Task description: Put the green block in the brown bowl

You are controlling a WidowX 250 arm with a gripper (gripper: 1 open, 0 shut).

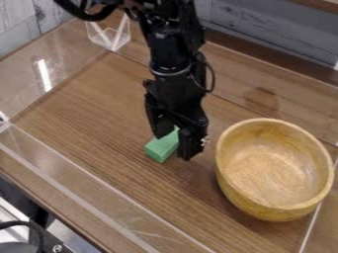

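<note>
The green block (161,147) lies on the wooden table (93,109), just left of centre. My gripper (175,140) points straight down over it, open, with one black finger on each side of the block's upper end. The fingertips reach down near the table surface. Part of the block is hidden behind the fingers. The brown bowl (272,168) stands upright to the right of the gripper, its hollow holding nothing, a short gap away from the fingers.
Clear acrylic walls (79,198) border the table at the front and left. A small clear stand (110,35) sits at the back left. A grey wall runs along the back.
</note>
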